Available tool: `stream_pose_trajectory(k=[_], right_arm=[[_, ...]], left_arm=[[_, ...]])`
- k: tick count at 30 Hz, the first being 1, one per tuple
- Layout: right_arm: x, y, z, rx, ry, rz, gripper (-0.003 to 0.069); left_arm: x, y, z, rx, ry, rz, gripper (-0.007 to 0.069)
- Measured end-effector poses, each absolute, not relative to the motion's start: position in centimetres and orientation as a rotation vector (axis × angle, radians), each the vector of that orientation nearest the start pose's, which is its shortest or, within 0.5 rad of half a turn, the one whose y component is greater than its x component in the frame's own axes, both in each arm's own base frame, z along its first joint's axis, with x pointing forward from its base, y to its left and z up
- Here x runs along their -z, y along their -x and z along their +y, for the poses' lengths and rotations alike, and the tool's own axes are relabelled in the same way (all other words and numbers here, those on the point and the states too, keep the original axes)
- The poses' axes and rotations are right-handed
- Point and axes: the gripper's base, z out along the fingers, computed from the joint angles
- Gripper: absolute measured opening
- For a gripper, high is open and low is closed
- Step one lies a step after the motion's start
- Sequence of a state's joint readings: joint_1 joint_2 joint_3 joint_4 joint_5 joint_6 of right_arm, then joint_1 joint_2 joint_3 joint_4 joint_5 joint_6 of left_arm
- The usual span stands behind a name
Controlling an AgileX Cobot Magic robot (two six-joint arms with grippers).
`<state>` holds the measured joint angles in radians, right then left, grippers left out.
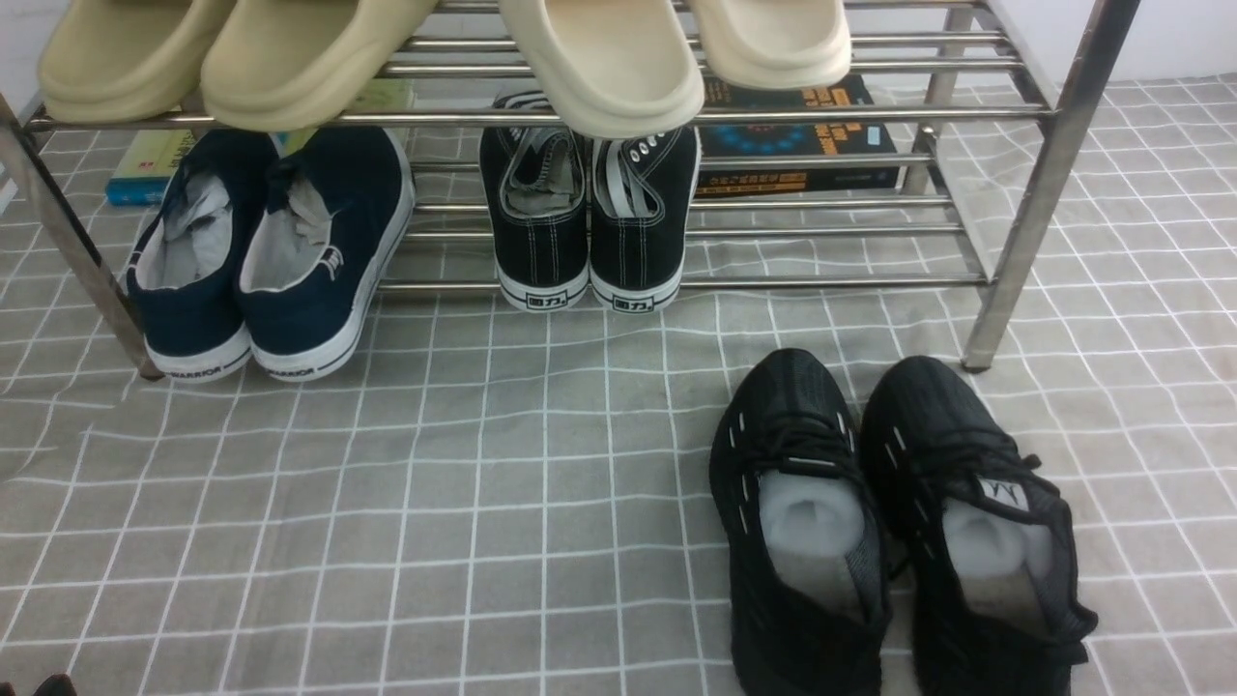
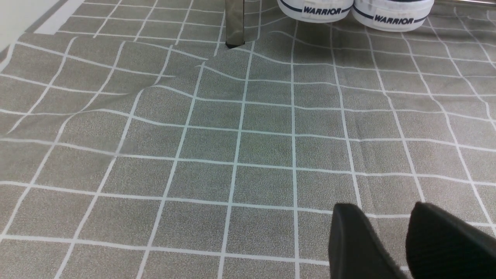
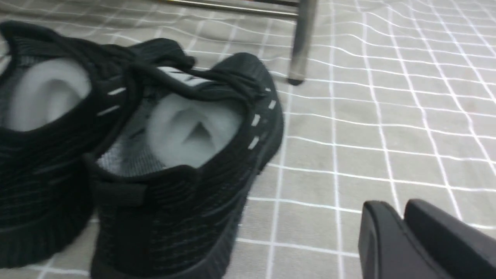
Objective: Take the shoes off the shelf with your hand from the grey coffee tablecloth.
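Nearest, the right arm's black gripper (image 3: 403,232), its jaws almost closed and gripping nothing, sits just beside the black knit lace-up sneakers (image 3: 128,155), whose toes point toward the steel-tube shelf (image 3: 300,42).

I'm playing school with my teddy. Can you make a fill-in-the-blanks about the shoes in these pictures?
1. The all-black sneakers sit on the checked ____, not on the shelf.
2. The navy slip-ons have the word ____ on their heels.
3. The slippers on the top tier are ____ in colour.
4. Behind the black canvas sneakers lies a dark ____.

Missing words: tablecloth; WARRIOR; beige; book
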<state>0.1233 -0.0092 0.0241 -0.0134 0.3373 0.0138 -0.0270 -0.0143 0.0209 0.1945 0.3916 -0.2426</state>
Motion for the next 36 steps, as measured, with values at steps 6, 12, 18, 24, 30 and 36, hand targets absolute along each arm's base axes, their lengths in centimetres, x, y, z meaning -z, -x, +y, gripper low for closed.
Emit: stream_pose_trajectory(k=[6, 12, 18, 24, 30, 36], right_arm=[[-17.38, -5.22, 0.28, -0.037, 0.057, 1.872, 0.0108], [-17.4, -5.21, 0.27, -0.036, 0.056, 1.875, 0.0117], [-17.4, -5.21, 0.27, -0.036, 0.056, 1.875, 0.0125], [-17.4, -5.21, 0.27, -0.036, 0.056, 1.875, 0.0136], [-17.4, -5.21, 0.27, -0.036, 0.056, 1.875, 0.0144], [-17.4, -5.21, 0.27, -0.036, 0.056, 1.875, 0.0151]], left_arm=[[-17.24, -5.2, 0.53, -0.008, 0.084, 1.872, 0.0239], [-17.24, -5.2, 0.53, -0.008, 0.084, 1.872, 0.0239], [-17.24, -5.2, 0.53, -0.008, 0.084, 1.872, 0.0239], [-17.24, -5.2, 0.53, -0.008, 0.084, 1.872, 0.0239], [-17.24, -5.2, 0.53, -0.008, 0.084, 1.872, 0.0239], [-17.24, -5.2, 0.53, -0.008, 0.084, 1.872, 0.0239]])
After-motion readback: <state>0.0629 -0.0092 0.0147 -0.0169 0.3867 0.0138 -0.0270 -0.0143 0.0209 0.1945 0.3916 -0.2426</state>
